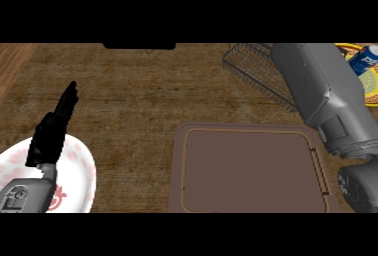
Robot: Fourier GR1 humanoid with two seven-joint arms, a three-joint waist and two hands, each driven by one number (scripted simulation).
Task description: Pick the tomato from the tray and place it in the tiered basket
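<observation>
Sitting bare, brown tray (251, 170)

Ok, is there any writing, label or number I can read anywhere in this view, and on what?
Nothing reads clearly.
Blue and white packet at the top right corner: carries printed marks, too blurred and partly hidden by the right forearm to read.
White plate at the lower left: red pattern only, no legible words.
Brown tray and wire basket: no text.

The tray (251, 170) lies at the centre-bottom — the tiered basket (258, 67) at its 12 o'clock, the plate (77, 175) at its 9 o'clock, under the left hand (52, 132).
</observation>
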